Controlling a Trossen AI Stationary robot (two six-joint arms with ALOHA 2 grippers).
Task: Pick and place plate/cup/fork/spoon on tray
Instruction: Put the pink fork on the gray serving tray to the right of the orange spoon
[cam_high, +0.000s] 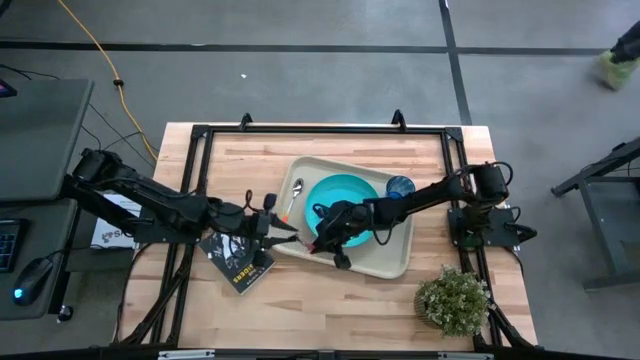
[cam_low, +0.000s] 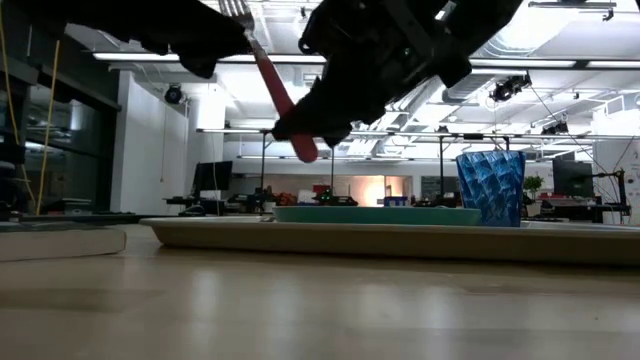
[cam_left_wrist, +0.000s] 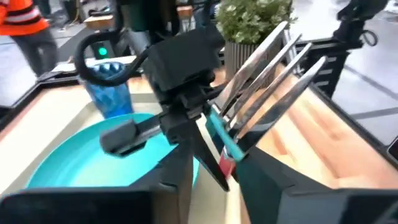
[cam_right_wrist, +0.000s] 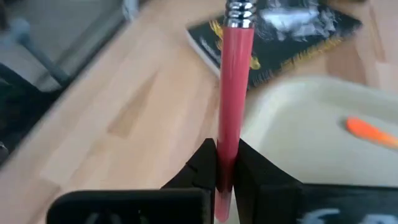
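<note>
The fork (cam_low: 275, 90), with a red-pink handle and silver tines, is in the air over the beige tray's (cam_high: 390, 255) left edge, tines up and tilted. My left gripper (cam_high: 290, 235) is at its tine end and my right gripper (cam_high: 322, 240) at its handle; the right one is shut on it, the left one is opening. The teal plate (cam_high: 335, 195) lies flat on the tray. The blue cup (cam_low: 490, 185) stands upright on the tray's far right. The orange-handled spoon (cam_high: 295, 195) lies on the tray left of the plate. My left gripper has the fork's neck (cam_left_wrist: 227, 163), where the red handle meets the metal, between its two fingers, coming from the table's left. The tines (cam_left_wrist: 267, 81) stick out past the fingers. The fingers hide any contact. My right gripper pinches the red handle near its free end (cam_right_wrist: 225, 163) between its two fingers, coming from the table's right. The handle (cam_right_wrist: 233, 81) runs on past the fingertips, along the fingers. The fork is lifted clear of the tray, its free end lowest (cam_low: 305, 148).
A dark book (cam_high: 240, 260) lies on the table just left of the tray, under my left gripper. A small potted plant (cam_high: 455, 298) stands at the near right. A black frame runs along the table's far and side edges.
</note>
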